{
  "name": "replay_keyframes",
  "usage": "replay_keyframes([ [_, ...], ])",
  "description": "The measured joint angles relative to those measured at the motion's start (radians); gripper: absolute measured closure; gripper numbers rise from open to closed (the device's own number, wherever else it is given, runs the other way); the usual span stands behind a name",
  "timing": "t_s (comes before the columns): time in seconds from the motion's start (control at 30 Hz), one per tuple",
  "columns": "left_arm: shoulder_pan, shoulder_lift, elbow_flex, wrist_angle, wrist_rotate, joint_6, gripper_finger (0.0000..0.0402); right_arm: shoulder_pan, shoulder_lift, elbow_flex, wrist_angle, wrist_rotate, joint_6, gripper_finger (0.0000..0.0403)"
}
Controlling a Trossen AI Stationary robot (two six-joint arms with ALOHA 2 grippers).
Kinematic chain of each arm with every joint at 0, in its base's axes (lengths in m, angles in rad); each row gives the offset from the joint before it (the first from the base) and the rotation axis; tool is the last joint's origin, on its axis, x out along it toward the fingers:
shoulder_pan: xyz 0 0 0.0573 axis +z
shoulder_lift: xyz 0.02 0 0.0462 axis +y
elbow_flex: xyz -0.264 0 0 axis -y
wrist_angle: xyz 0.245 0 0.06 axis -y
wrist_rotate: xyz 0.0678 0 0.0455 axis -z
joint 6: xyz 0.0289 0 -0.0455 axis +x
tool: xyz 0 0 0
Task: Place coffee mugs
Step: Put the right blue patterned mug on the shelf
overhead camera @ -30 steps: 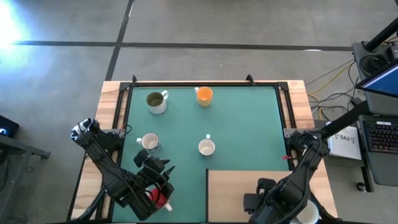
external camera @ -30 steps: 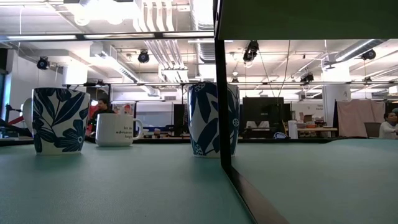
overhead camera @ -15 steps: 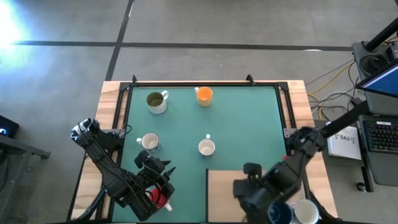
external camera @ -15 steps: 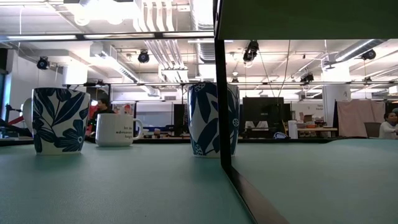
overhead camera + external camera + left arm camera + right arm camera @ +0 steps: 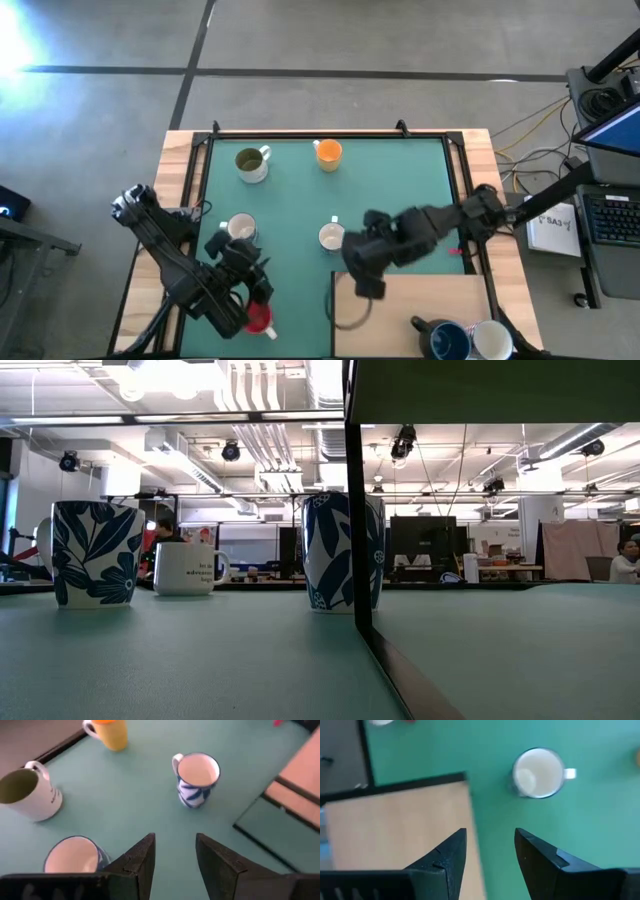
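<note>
**Right arm clear of delivered mugs, over mat edge**

The right gripper (image 5: 360, 285) has swung from the wooden panel (image 5: 400, 310) corner, where a dark blue mug (image 5: 447, 341) and white mug (image 5: 493, 341) stand, to the panel's green-mat edge; fingers open, empty. Left gripper (image 5: 262, 268) waits near-left, fingers apart, beside a red mug (image 5: 259, 318).

Judged step: reaching for another. The floral mug (image 5: 332, 237) sits nearest; next calls for descent over it.

Count: seven mugs visible, five on the green surface.

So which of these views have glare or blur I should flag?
High view: bright glare washes the floor at the top-left corner. Left wrist view: soft throughout, the orange mug smeared. Low view: ceiling lamps blow out; the patterned mug stays sharp.
</note>
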Motion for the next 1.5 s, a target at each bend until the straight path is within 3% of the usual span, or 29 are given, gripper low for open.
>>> replay_keyframes([
  [0.33, 0.076, -0.24, -0.072, 0.001, 0.011, 0.508, 0.0278, -0.213, -0.002, -0.174, 0.057, 0.0, -0.024, 0.0245],
  [0.5, 0.08, -0.46, -0.267, 0.001, 0.039, 0.506, 0.0278, -0.29, -0.016, -0.339, 0.148, -0.029, -0.01, 0.0245],
  [0.67, 0.08, -0.691, -0.455, 0.117, 0.041, 0.469, 0.0278, -0.339, -0.065, -0.499, 0.446, -0.175, 0.05, 0.0245],
  [0.83, 0.08, -0.836, -0.581, 0.244, 0.036, 0.467, 0.0278, -0.371, -0.069, -0.608, 0.511, -0.17, 0.104, 0.0245],
  [1.27, 0.08, -0.885, -0.632, 0.278, -0.017, 0.477, 0.0278, -0.405, -0.066, -0.801, 0.705, -0.166, 0.191, 0.0251],
  [1.5, 0.08, -0.89, -0.633, 0.275, -0.059, 0.478, 0.0278, -0.404, -0.066, -0.824, 0.719, -0.207, 0.198, 0.0331],
])
